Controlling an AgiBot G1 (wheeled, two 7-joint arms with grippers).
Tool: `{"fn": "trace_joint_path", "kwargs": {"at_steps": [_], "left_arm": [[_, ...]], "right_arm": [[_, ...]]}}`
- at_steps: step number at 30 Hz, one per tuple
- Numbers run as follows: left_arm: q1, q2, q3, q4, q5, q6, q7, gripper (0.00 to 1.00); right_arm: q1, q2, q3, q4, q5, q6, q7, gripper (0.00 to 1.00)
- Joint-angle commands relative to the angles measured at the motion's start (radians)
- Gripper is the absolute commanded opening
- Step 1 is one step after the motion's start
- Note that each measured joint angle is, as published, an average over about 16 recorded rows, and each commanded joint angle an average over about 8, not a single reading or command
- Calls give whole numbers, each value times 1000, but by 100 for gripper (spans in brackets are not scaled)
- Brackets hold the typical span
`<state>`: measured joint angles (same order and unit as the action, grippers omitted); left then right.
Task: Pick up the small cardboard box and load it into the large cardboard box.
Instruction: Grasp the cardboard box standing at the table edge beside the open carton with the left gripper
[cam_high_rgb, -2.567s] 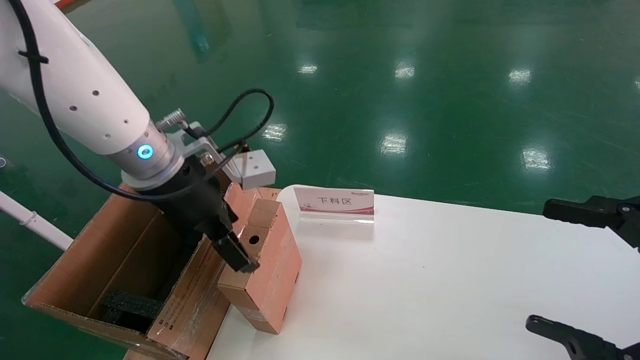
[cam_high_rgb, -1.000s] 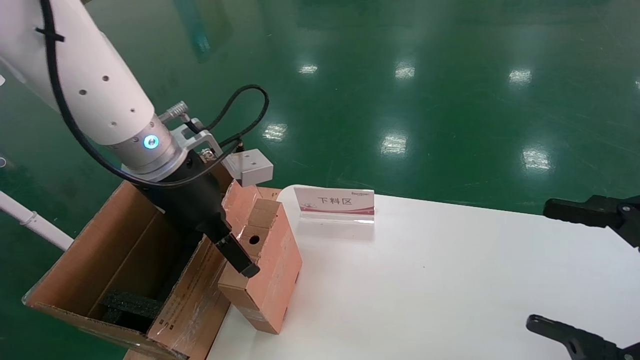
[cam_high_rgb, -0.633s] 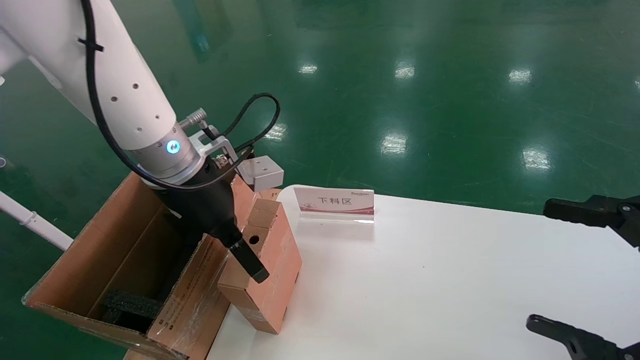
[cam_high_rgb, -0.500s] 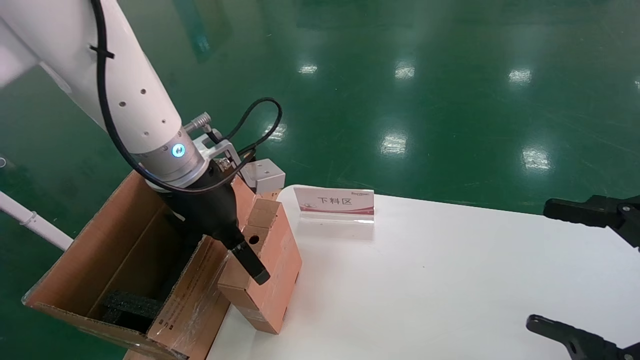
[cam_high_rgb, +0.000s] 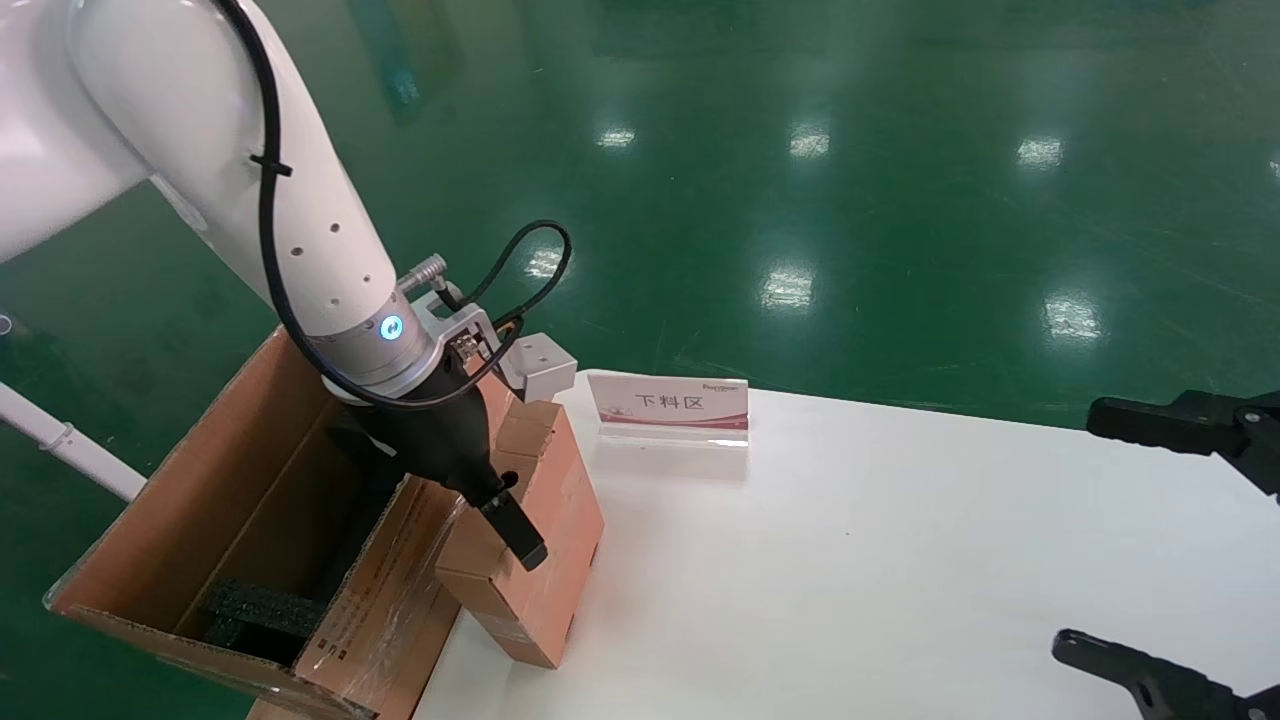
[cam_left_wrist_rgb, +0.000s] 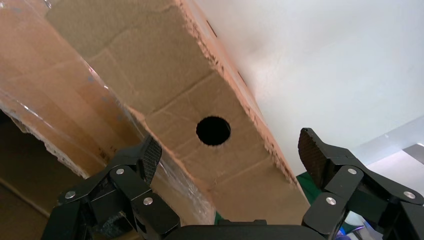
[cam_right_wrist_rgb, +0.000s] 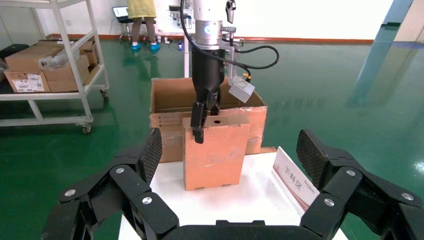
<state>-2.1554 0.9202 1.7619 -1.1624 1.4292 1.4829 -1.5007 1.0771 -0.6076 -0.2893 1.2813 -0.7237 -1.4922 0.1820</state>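
Jaws spread astride small cardboard box (cam_left_wrist_rgb: 210, 100), plain brown, round hole

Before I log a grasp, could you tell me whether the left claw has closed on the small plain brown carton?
No, the left claw is open, its pads either side of the small plain brown carton.

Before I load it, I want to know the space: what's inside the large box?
The large box holds a black foam block low at its near end. The left gripper, open at the small box, hides the far end.
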Motion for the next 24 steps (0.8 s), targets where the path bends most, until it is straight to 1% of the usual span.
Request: {"fn": "trace_joint_path", "kwargs": {"at_steps": [1,7,8,11,12,15,16,19,20,24], "left_arm": [[4,4,2,2,5,-4,-6,100],[6,14,10,-1,22,-8,-11,100],[6,15,10,-1,23,-9,-11,96],[6,15,11,-2,25,-9,-11,59],[6,15,11,-2,24,-9,-11,46],[6,14,10,-2,23,-9,-11,9],[6,14,10,-2,23,-8,-11,0],[5,13,9,-2,21,-8,-11,0],[5,13,9,-2,21,-8,-11,0],[5,12,8,-1,20,-7,-11,0]], "right_arm": [[0,0,0,0,0,0,0,100],[0,0,0,0,0,0,0,100],[0,0,0,0,0,0,0,100],[0,0,0,0,0,0,0,100],[0,0,0,0,0,0,0,92],[0,0,0,0,0,0,0,54],[0,0,0,0,0,0,0,42],[0,0,0,0,0,0,0,4],[0,0,0,0,0,0,0,0],[0,0,0,0,0,0,0,0]]}}
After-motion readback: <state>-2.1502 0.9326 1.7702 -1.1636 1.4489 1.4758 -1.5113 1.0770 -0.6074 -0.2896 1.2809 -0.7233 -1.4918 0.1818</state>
